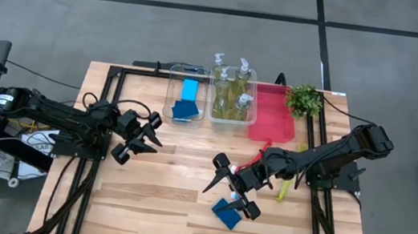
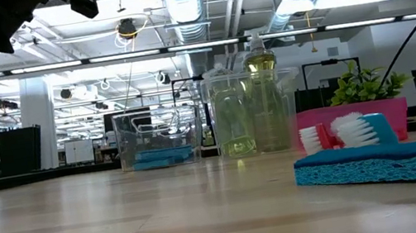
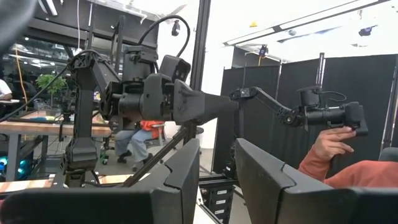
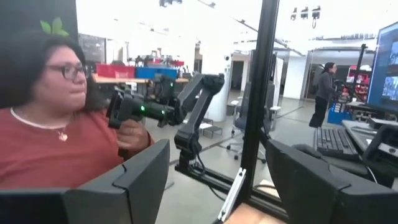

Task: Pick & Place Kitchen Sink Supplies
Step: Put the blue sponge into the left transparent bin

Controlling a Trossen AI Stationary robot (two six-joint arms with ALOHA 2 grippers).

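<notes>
Over on the left, the left gripper (image 1: pixel 149 140) hangs above the left part of the tabletop (image 1: pixel 150 198), fingers a little apart, nothing between them. Moving along the far edge, a clear bin (image 1: pixel 185 95) holds flat blue sponges (image 1: pixel 187 102), one a lighter blue, one darker. Right beside it, a second clear bin (image 1: pixel 233 98) carries the pump bottles (image 1: pixel 228 95), clear plastic with yellow-green liquid and white pump tops. Next comes the red tray (image 1: pixel 275 118), and at its far right corner a small green plant (image 1: pixel 304 100).

Down in the middle, nearer the front edge, another blue sponge (image 1: pixel 226 213) lies flat on the wood; from table height it shows a rough, porous side (image 2: pixel 391 163). Two brushes (image 2: pixel 344 132) with white bristles, one red and one blue, show just behind it. The right gripper (image 1: pixel 233 189) hovers over this spot with its fingers spread wide, holding nothing. Close to the right arm, a yellow-green brush handle (image 1: pixel 283 191) lies on the table.
</notes>
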